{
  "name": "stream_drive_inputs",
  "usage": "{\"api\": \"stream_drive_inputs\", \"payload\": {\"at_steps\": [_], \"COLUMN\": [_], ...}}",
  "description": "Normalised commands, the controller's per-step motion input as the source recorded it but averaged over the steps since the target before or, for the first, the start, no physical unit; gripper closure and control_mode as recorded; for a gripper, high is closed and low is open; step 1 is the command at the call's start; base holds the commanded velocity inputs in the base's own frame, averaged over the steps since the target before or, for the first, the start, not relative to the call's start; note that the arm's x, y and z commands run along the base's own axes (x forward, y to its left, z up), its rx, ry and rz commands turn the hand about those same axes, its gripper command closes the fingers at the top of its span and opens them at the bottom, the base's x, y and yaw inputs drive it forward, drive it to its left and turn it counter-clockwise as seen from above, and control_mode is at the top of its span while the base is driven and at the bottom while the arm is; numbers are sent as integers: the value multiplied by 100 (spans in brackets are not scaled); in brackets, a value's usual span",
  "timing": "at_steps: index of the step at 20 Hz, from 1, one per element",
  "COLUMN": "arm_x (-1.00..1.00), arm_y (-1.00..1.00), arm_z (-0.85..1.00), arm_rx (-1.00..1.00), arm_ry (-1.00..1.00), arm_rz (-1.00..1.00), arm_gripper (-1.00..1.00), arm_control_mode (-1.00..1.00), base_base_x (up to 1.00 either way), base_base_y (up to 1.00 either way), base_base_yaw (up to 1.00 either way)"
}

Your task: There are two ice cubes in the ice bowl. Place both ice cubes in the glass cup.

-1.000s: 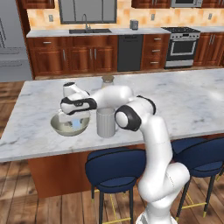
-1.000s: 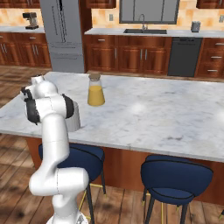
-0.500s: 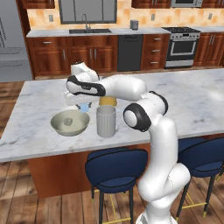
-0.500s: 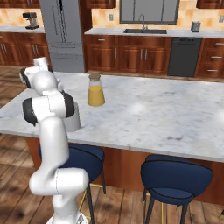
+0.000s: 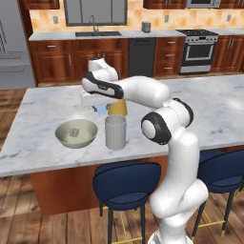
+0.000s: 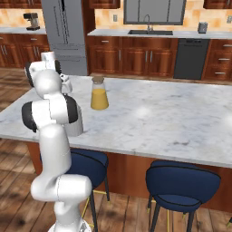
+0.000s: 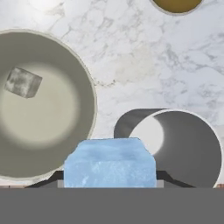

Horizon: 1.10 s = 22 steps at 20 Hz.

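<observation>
My gripper hangs above the counter between the ice bowl and the glass cup, shut on the light blue ice cube. In the hand view that ice cube sits between the dark tips of the gripper. The beige-olive ice bowl holds the clear greyish ice cube. From the hand, the bowl lies to the left with the grey cube inside. The ribbed glass cup stands just right of the bowl, and its open mouth shows at the lower right.
An orange-juice bottle stands just behind the cup, close to my forearm; it also shows at mid-counter and as a rim at the hand view's top. The marble island stretches right. Blue stools stand below its front edge.
The gripper has risen out of the ice bowl with the light blue cube in it and has moved right toward the cup. The grey cube has stayed in the bowl.
</observation>
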Motion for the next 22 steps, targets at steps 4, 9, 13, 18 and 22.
{"api": "stream_drive_inputs", "payload": {"at_steps": [4,9,13,18,22], "arm_x": [0,-2,-21,-20,4], "arm_y": [-12,-44,-45,-5,-19], "arm_z": [0,0,17,11,-2], "arm_rx": [0,3,2,3,10], "arm_ry": [-2,0,-3,-1,2], "arm_rz": [0,-1,-1,-2,-4], "arm_gripper": [100,100,100,100,100], "arm_control_mode": [-100,-100,-100,-100,-100], "base_base_x": [0,0,0,0,0], "base_base_y": [0,0,0,0,0], "base_base_yaw": [0,0,0,0,0]}}
